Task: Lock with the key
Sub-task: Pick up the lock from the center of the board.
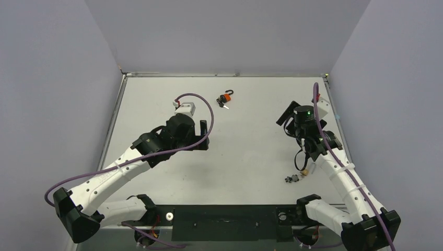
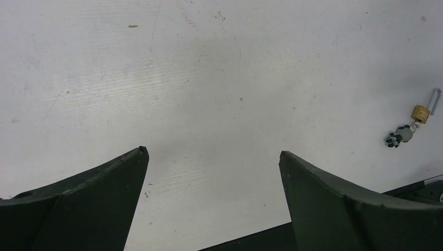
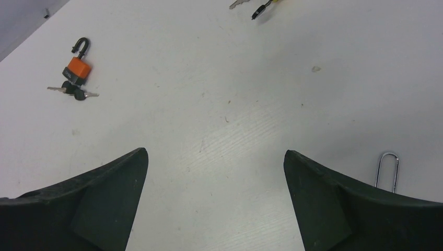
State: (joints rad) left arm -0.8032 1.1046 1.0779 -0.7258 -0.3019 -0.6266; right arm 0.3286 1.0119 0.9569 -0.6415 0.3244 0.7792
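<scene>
Brass padlock (image 2: 420,113) (key (image 2: 399,137) at its base) on scuffed table (image 1: 251,141) | grey walls (image 1: 224,31) | left claw (image 2: 211,152), right claw (image 3: 215,151) spread

White table (image 1: 235,157); orange padlock (image 1: 224,99); brass padlock (image 2: 420,113); keys (image 2: 399,136).

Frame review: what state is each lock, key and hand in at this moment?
left hand: open, holding nothing.
right hand: open, holding nothing.
orange padlock: lying flat, black shackle looks unlatched, not gripped.
orange padlock's keys: at the lock's base, apparently inserted.
brass padlock: lying flat, not gripped; cannot tell whether its shackle is latched.
brass padlock's key: at the keyhole end, apparently inserted.
</scene>
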